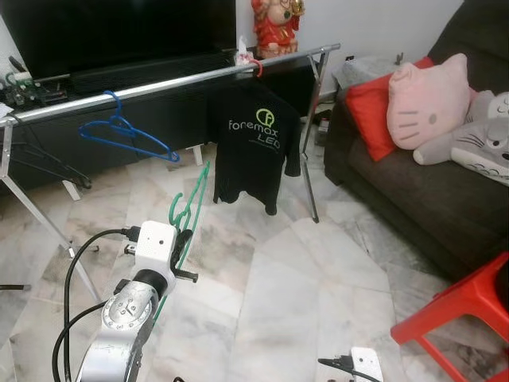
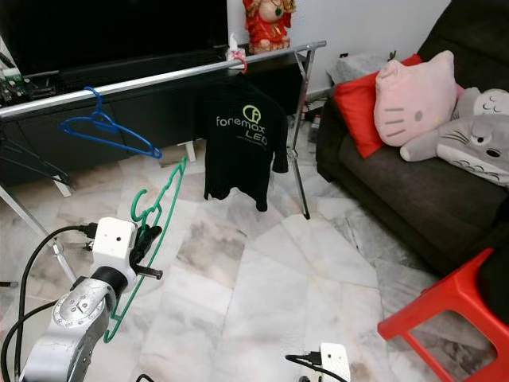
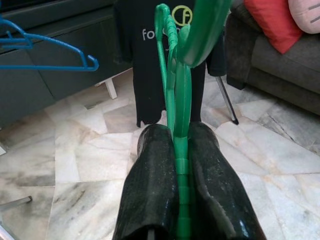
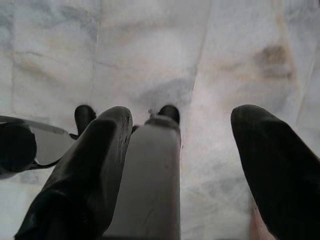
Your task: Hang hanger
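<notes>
L gripper (image 3: 175, 150) clamped on green hanger (image 1: 184, 211); hook to be lifted over rail (image 1: 159, 83) ahead, betw. blue hanger (image 1: 123, 131) & shirt (image 1: 253, 143); R gripper (image 4: 180, 150) idle, fingers wide.

Counted: at least three plastic hangers, one green (image 1: 184, 213), one blue and one red; one black T-shirt (image 1: 253, 143); two plush toys, pink (image 1: 427, 99) and grey (image 1: 479, 142); one red cushion (image 1: 371, 107); one red stool (image 1: 461, 306).

The green plastic hanger (image 1: 184, 227) is slim, with a curled hook at its upper end. It is clamped between the left gripper's (image 3: 181, 145) two black fingers (image 3: 155, 190) and tilts up toward the silver clothes rail (image 1: 171, 81), hook uppermost, well below the rail and not touching it.
</notes>
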`<state>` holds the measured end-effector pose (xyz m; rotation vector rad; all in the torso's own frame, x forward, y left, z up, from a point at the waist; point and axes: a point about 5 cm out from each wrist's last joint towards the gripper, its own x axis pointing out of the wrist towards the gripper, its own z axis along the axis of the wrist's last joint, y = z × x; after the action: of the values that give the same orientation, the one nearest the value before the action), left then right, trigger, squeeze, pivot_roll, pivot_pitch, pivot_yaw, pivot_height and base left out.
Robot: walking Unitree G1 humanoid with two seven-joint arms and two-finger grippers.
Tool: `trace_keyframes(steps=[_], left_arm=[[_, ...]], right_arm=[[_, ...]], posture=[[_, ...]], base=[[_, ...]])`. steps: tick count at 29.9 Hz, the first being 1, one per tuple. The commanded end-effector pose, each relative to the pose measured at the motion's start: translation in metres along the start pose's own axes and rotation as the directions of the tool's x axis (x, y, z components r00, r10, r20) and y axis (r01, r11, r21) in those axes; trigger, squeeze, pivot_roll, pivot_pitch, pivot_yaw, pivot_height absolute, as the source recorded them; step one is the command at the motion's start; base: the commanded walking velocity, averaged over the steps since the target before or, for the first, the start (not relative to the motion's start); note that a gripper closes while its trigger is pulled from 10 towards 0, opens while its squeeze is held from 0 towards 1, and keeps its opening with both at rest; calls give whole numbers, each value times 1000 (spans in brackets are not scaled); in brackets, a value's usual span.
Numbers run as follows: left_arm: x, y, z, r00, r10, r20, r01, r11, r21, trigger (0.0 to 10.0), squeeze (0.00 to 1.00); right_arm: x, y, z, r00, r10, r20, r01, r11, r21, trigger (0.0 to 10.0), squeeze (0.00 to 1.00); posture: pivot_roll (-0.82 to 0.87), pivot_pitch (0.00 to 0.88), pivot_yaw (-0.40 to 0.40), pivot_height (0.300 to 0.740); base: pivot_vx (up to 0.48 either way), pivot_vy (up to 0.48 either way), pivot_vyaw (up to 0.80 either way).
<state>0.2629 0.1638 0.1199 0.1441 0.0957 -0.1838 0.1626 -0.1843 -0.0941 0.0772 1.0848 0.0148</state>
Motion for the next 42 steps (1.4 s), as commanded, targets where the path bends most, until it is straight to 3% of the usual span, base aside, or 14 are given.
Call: trace_keyframes(steps=[1, 3, 5, 11, 18, 26, 42], left_arm=[[-1, -3, 6, 1000, -9, 17, 9, 1000, 18, 10000, 0], [-3, -4, 5, 1000, -13, 10, 13, 1000, 27, 10000, 0], [-3, -4, 4, 1000, -20, 8, 20, 999, 26, 10000, 0], [-4, -4, 3, 1000, -27, 0, 27, 999, 34, 10000, 0], [-20, -5, -9, 993, -102, -59, 105, 992, 63, 10000, 0], [-15, -13, -3, 992, -122, -44, 124, 991, 49, 10000, 0], [-14, -13, 0, 991, -124, -45, 126, 991, 41, 10000, 0]], right_arm=[[0, -1, 3, 1000, -10, 13, 10, 1000, 15, 10000, 0], [0, -4, 6, 999, -31, 27, 30, 998, 60, 10000, 0], [0, -5, 6, 999, -27, 26, 26, 999, 26, 10000, 0], [-2, -16, 3, 997, -79, 13, 78, 995, 59, 10000, 0], [-4, -22, -2, 995, -103, -7, 103, 989, 110, 10000, 0], [-3, -15, -9, 996, -88, -13, 89, 992, 94, 10000, 0], [-4, -15, -11, 997, -77, -4, 77, 991, 108, 10000, 0]], posture=[[43, 0, -40, 716], [45, 0, -41, 716], [42, 0, -39, 716], [40, 0, -35, 716], [48, 0, -31, 716], [43, 0, -33, 716], [45, 0, -33, 716]], base=[[326, 0, 0], [330, 0, 0], [332, 0, 0], [341, 0, 0], [341, 0, -649], [341, 0, -603], [353, 0, 0]])
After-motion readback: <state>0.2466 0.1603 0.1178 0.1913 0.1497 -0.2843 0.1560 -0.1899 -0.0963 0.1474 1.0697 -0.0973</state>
